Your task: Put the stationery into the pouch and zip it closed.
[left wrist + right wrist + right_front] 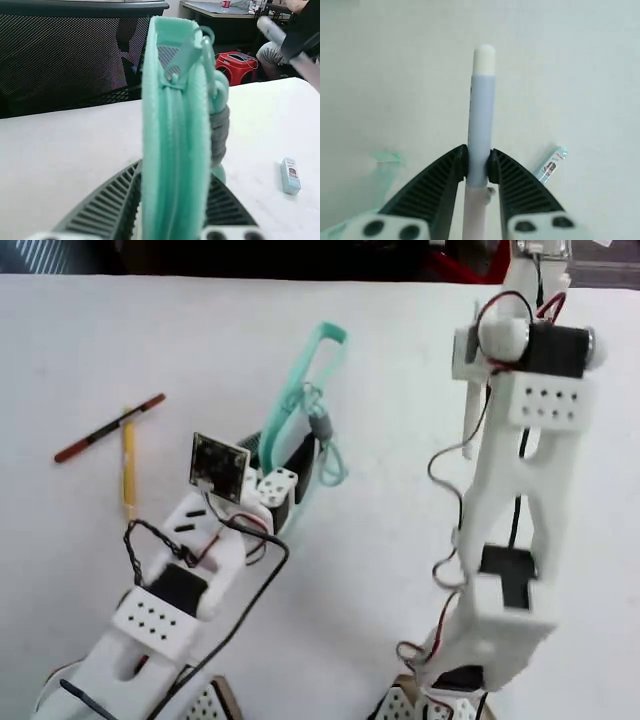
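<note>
- The white table takes up nearly everything, with one arm coming in at each side
- The left gripper is clamped on the teal pouch, its two dark jaws pressing on either face
- The pouch stands on its thin edge near the middle of the table, with the zip pull at the far end and a grey cord hanging beside it
- The right gripper sits over to the right, well apart from the pouch, jaws pinched tight round a pale blue pen whose white tip pokes out past them
- Off to the left of the pouch a red-and-black pen lies at a slant
- A yellow pencil lies under or against it, I can't tell which
- A small light-blue case lies flat on the table, on the pouch's right
</note>
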